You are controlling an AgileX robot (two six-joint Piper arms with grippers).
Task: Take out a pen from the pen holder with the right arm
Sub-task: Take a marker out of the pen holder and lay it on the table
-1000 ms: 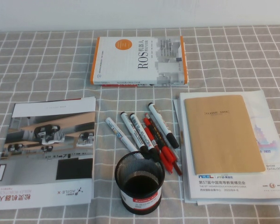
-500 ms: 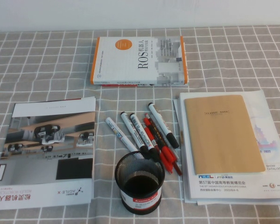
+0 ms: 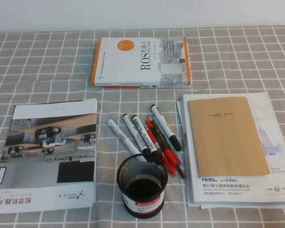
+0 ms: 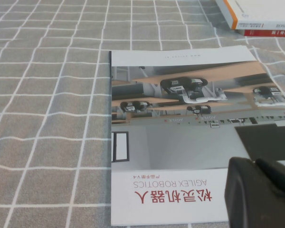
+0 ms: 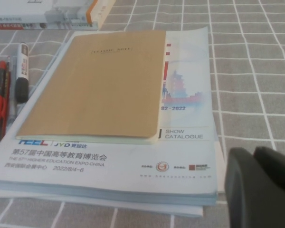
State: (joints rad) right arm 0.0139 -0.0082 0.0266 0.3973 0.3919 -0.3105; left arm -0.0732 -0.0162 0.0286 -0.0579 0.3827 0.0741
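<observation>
Firstly, the biggest item: a grey checked tablecloth covers the whole work surface.

On my right side lies a stack of papers topped by a show catalogue. A tan notebook sits flat on it, leaving the catalogue's near and right margins bare.

On my left side lies a brochure printed with robot photos and red lettering, flat on the cloth.

At the far side, centred, is a white book with orange edges. It is well apart from the other papers.

Pen holder: black mesh cup, upright, near the table's near edge, between the brochure and the catalogue and touching neither. Its inside looks dark, and I cannot tell whether anything is in it.

Pens: a fan of markers lying flat on the cloth just beyond the holder. Most are white-bodied with black caps, and red pens sit on the right of the fan. Their near ends meet the holder's far rim. The rightmost marker lies just beside the catalogue stack.

Right gripper: fingers together, clamped on nothing. It hangs over the cloth just beside the catalogue's near right corner, well apart from the holder and the pens.

Left gripper: the two dark fingers lie against each other with no gap showing and hold nothing. It hovers above the near corner of the brochure.
</observation>
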